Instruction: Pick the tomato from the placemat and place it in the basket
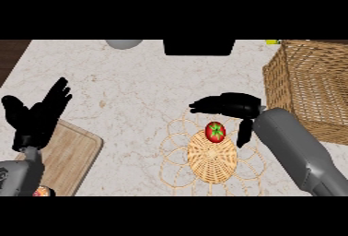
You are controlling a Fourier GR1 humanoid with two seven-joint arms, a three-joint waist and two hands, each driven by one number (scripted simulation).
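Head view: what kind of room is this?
Probably a kitchen. There is a marble-look counter, a wooden cutting board at the left, and a tomato on a woven placemat, with a wicker basket at the right.

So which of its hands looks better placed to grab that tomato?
The right hand: it hovers open beside the tomato on the placemat, with the basket on its side. The left hand rests open, far off.

The basket point(309, 87) runs off the right edge, the cutting board point(68, 156) is part hidden by the left forearm point(19, 173), a small red item point(42, 191) beside it cannot be identified, and two objects at the top edge are cut off.
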